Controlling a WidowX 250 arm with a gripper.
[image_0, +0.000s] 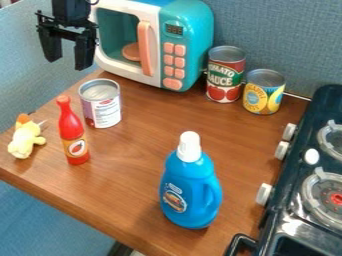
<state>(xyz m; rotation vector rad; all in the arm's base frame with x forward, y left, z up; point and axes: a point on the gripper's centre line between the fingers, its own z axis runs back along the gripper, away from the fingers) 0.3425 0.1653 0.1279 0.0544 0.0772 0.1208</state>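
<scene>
Your gripper's fingers stand apart with nothing between them; the gripper (66, 64) hangs at your view's upper left, beside the front of the teal and white toy microwave (196, 45). Below it, you have the white-labelled can (105, 113) upright on the wooden counter (137, 155), with the red bottle (71, 131) and yellow plush toy (25, 141) nearby. Farther out are your red can (225, 75), yellow can (263, 95), blue bottle (190, 192) and dark stove (324, 106).
</scene>
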